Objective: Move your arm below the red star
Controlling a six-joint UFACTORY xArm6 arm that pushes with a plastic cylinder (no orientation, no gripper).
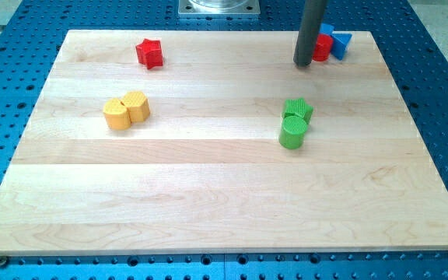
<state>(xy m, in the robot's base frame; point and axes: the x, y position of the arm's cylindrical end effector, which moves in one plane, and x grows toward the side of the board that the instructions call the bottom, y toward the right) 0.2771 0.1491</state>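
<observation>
The red star [150,53] lies near the view's top left of the wooden board [224,202]. My tip [303,64] rests on the board near the view's top right, far to the right of the red star. It stands just left of a red block [321,50] and two blue blocks [337,42], which it partly hides.
Two yellow blocks [127,109] touch each other at the view's left middle. A green block [297,110] and a green cylinder [292,131] sit together right of centre. A metal mount [219,8] stands at the view's top. Blue perforated table surrounds the board.
</observation>
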